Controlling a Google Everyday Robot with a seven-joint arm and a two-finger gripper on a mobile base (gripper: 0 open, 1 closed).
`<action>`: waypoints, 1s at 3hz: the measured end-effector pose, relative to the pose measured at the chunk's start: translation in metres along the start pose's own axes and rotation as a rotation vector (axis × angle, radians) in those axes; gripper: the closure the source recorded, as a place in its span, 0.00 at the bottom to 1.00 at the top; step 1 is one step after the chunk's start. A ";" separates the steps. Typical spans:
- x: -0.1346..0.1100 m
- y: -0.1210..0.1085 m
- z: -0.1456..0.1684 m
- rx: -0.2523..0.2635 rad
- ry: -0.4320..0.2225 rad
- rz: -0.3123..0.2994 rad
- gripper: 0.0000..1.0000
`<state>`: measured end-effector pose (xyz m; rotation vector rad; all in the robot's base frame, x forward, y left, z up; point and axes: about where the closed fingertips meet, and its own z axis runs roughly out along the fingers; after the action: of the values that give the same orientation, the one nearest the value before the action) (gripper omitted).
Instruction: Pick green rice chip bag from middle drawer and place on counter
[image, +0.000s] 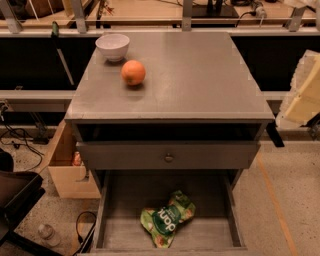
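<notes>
One green rice chip bag lay crumpled on the floor of the open middle drawer, near its front. One orange and one white bowl stood on the bench. One claw was at the right edge, cut off, its state impossible to tell.

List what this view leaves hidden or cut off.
In the camera view:
The end effector: pale shape at the right edge beside the counter, cut off by the frame.
The middle drawer: rear hidden under the upper drawer front; front cut by the bottom edge.
The green rice chip bag: underside hidden against the drawer floor.
</notes>
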<state>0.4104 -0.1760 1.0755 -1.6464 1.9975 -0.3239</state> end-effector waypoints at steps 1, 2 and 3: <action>0.000 0.000 0.000 0.000 0.000 0.000 0.00; -0.011 0.009 0.001 0.015 0.008 -0.011 0.00; -0.012 0.020 0.008 0.021 -0.004 -0.025 0.00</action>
<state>0.3998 -0.1588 1.0614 -1.6585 1.9660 -0.3494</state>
